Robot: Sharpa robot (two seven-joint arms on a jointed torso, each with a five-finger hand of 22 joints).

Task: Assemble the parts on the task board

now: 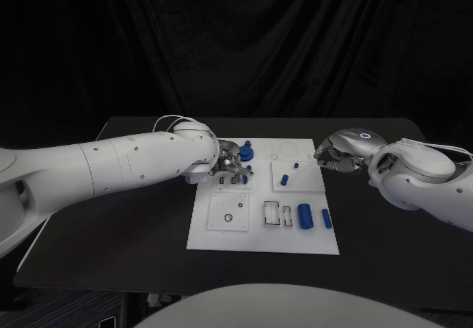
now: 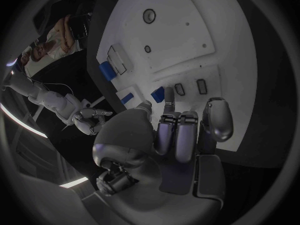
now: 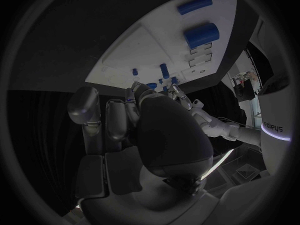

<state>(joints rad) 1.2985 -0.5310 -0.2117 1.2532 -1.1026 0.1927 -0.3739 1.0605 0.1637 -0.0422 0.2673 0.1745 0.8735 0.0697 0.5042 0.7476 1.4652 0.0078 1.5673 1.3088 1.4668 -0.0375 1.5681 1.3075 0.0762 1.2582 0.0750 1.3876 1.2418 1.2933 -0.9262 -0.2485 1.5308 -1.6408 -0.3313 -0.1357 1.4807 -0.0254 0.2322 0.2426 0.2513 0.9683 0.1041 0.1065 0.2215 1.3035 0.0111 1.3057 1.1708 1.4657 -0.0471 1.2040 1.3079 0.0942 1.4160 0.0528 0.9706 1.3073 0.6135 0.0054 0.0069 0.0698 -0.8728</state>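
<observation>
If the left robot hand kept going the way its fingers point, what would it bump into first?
Probably the blue part standing near the task board's far left corner; the left robot hand already reaches almost to it, though depth is hard to judge.

Black table [image 1: 118, 225] – white task board [image 1: 222, 236] flat at ctr

The task board [image 1: 222, 236] lies at the middle of the desk [image 1: 118, 225]. The left hand [image 1: 230, 166] is over its far left part, the right hand [image 1: 335, 156] at its far right edge. Two parts [image 1: 305, 216] lie side by side on its near right.
</observation>
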